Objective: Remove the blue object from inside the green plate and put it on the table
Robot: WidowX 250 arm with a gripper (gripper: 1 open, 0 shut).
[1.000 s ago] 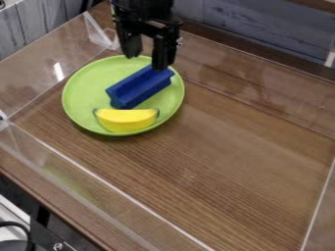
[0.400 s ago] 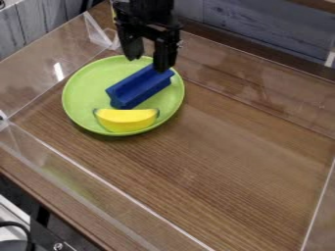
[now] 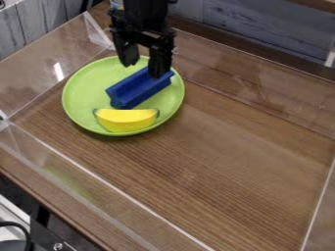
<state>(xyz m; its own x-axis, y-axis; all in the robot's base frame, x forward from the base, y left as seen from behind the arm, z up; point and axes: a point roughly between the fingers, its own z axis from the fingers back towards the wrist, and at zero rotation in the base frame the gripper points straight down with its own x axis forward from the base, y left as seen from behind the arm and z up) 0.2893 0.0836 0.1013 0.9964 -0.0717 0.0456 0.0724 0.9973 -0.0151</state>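
Inside the green plate (image 3: 80, 102), near the surface's (image 3: 229, 162) far left corner, the blue object (image 3: 140, 87) lies diagonally, with the yellow banana (image 3: 127, 121) just beside it. The claw (image 3: 143, 65) is spread wide around the block's far end and grips nothing; whether a finger touches it, I cannot tell. Best to centre over the block's middle, straddle its narrow width, descend without catching the rim, close, then lift straight up.

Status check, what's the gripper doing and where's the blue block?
Gripper open, over far side of green plate. Blue block on plate, not gripped. Banana shares plate, on near side.
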